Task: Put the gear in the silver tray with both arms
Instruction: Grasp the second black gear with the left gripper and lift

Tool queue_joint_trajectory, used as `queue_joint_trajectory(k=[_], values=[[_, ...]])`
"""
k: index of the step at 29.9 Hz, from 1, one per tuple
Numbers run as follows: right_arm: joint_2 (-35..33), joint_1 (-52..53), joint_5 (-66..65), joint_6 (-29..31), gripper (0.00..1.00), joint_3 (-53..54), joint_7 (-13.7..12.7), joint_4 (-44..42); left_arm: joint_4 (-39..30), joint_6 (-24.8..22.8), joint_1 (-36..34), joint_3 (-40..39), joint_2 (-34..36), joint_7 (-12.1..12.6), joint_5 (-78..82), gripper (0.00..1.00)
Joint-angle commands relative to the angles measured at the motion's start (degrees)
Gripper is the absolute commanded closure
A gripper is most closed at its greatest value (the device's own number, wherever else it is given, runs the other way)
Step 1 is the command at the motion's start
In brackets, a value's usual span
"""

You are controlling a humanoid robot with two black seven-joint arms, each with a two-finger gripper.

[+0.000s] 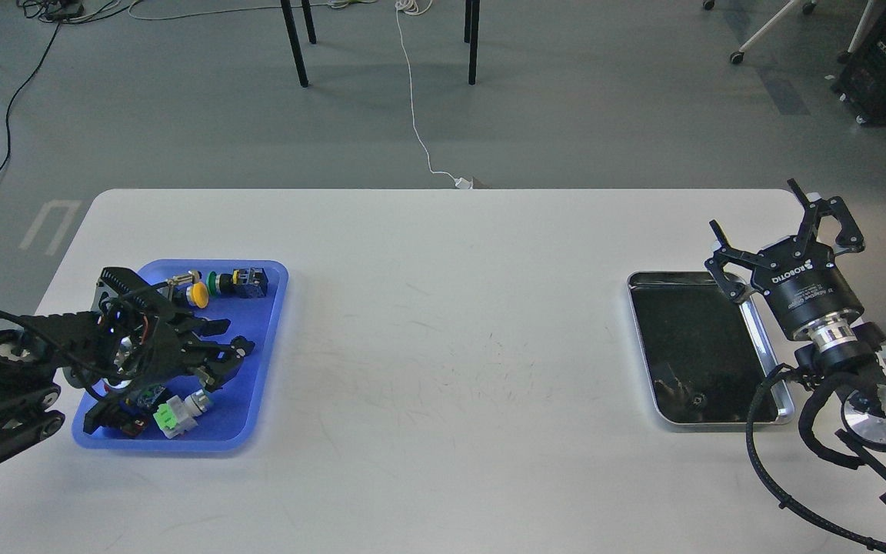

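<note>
The silver tray (666, 275) lies at the table's right, with a dark reflective bottom and nothing in it. My right gripper (753, 206) is open and empty, pointing up and away just beyond the tray's far right corner. My left gripper (234, 338) reaches from the left over the blue tray (270, 338). Its fingers stand slightly apart low over the small parts, and I see nothing between them. I cannot make out a gear; the left gripper body hides part of the blue tray.
The blue tray holds a yellow button (198, 292), a green button (214, 282), a dark switch block (251, 282), a green-and-white connector (170, 419) and a silver cylinder (198, 400). White table (443, 346) spans between the trays. Chair legs and cables stand on the floor beyond.
</note>
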Motion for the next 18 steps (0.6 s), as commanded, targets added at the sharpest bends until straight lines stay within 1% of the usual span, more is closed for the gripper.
queue_joint_trajectory(k=[1,6,11,18], values=[[0.0,-0.1,0.1,0.0,0.04,0.1,0.0,0.0,1.3,0.0,-0.3,0.9,-0.1,0.0,0.0,0.49],[0.0,-0.1,0.1,0.0,0.04,0.3,0.0,0.0,2.1,0.1,-0.2,0.9,-0.5,0.0,0.0,0.49],[0.0,-0.1,0.1,0.0,0.04,0.3,0.0,0.0,2.1,0.1,-0.4,0.9,-0.6,-0.2,0.0,0.58],[-1.2,-0.1,0.0,0.0,0.04,0.2,0.0,-0.2,2.1,0.1,-0.5,0.8,-0.7,-0.3,-0.1,0.64]])
